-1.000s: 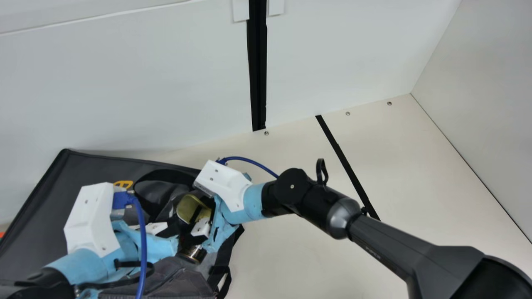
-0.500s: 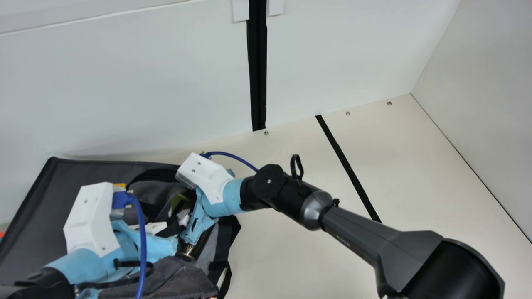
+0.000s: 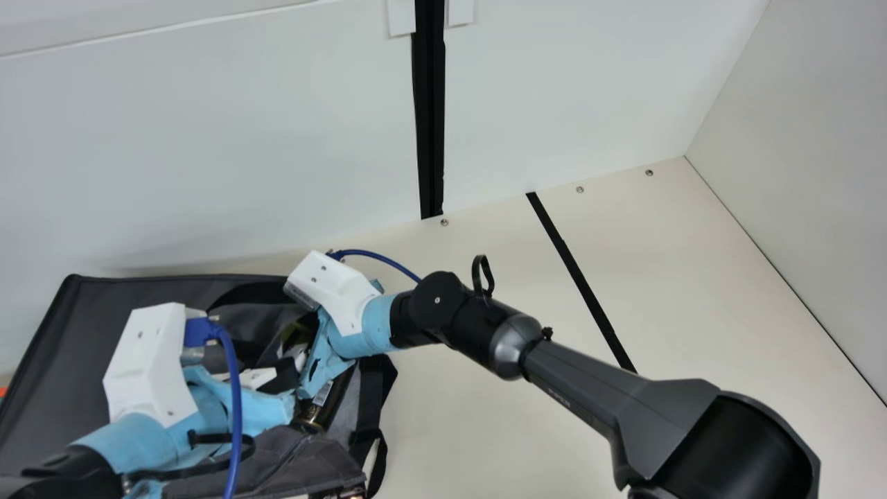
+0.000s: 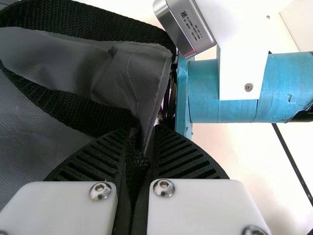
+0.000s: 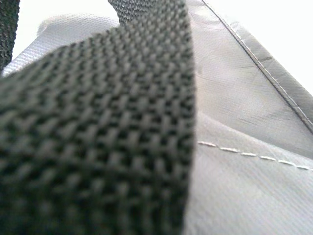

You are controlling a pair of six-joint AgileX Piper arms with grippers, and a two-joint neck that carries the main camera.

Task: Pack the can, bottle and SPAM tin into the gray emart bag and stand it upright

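Note:
In the main view the gray bag (image 3: 76, 333) lies at the left, its mouth toward the right. My left gripper (image 3: 280, 395) is at the mouth; in the left wrist view the left gripper (image 4: 139, 147) is shut on the bag's fabric and black strap. Against the mouth, my right gripper (image 3: 305, 378) sits close beside the left one, partly hidden. A dark shiny cylinder with a gold band (image 3: 312, 414) lies below it inside the mouth; can or bottle, I cannot tell. The right wrist view has a black strap (image 5: 107, 127) very near, before gray fabric (image 5: 244, 186).
The cream table (image 3: 499, 423) extends to the right of the bag, crossed by a black strip (image 3: 582, 284). White walls (image 3: 229, 138) stand behind and at the right. A bag handle (image 3: 378, 464) hangs over the bag's right side, and something orange (image 3: 2, 392) is at the left edge.
My right arm has moved left, and the bag's far corner has shifted left and nearer. More of the dark cylinder shows below the right gripper. The left arm has hardly moved.

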